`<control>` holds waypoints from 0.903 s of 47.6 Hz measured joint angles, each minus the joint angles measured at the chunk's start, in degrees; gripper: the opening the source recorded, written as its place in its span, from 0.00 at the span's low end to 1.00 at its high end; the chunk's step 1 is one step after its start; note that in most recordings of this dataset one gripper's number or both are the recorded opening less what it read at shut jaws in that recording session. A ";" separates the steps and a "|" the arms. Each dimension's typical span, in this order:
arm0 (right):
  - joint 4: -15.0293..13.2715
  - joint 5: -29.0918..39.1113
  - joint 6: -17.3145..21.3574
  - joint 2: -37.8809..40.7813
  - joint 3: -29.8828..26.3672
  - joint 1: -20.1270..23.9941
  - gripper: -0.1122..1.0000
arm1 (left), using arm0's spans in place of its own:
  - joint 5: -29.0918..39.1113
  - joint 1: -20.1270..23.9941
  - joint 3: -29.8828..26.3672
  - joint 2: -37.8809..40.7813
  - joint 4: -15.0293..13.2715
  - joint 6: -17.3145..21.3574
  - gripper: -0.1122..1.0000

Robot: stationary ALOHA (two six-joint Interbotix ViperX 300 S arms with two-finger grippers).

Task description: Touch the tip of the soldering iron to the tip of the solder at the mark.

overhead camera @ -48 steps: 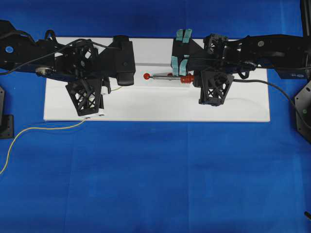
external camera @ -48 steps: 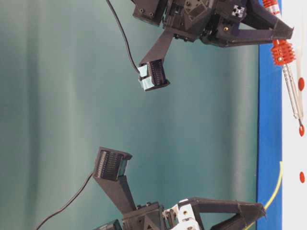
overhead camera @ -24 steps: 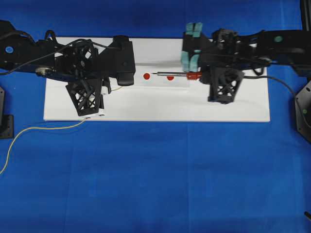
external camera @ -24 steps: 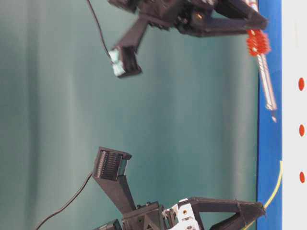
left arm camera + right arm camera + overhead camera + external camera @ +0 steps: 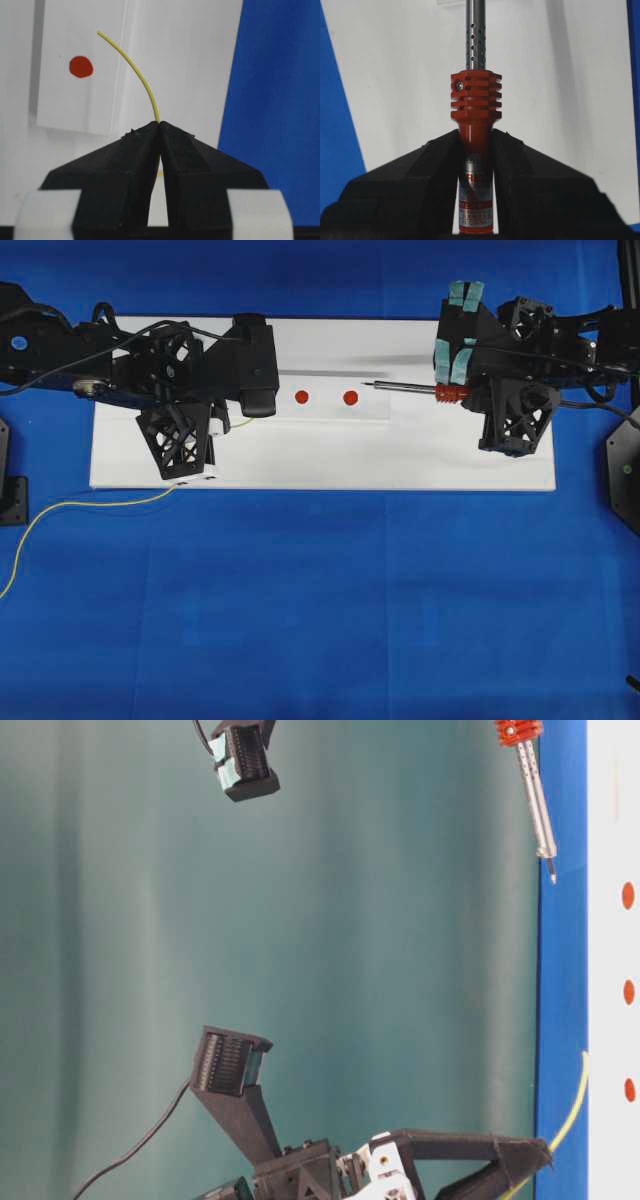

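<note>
My right gripper is shut on the orange-red handle of the soldering iron. The iron's metal shaft points left, and its dark tip hangs clear above the white board, right of two red marks. From table level the iron hovers off the board. My left gripper is shut on the thin yellow solder. Its free end curves up and left, close to a red mark. Overhead, the left gripper is near the board's left part.
The solder trails off the board's front left corner across the blue cloth to the left edge. A black cord runs from the iron toward the right. Three red marks show on a white strip.
The right gripper has carried the soldering iron to the right and up, off the red marks it was over. The left gripper and the solder have stayed put.
</note>
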 measured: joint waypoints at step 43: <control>-0.18 -0.26 0.09 2.29 0.00 0.09 0.16 | -5.10 0.97 -15.82 18.02 0.26 0.88 0.12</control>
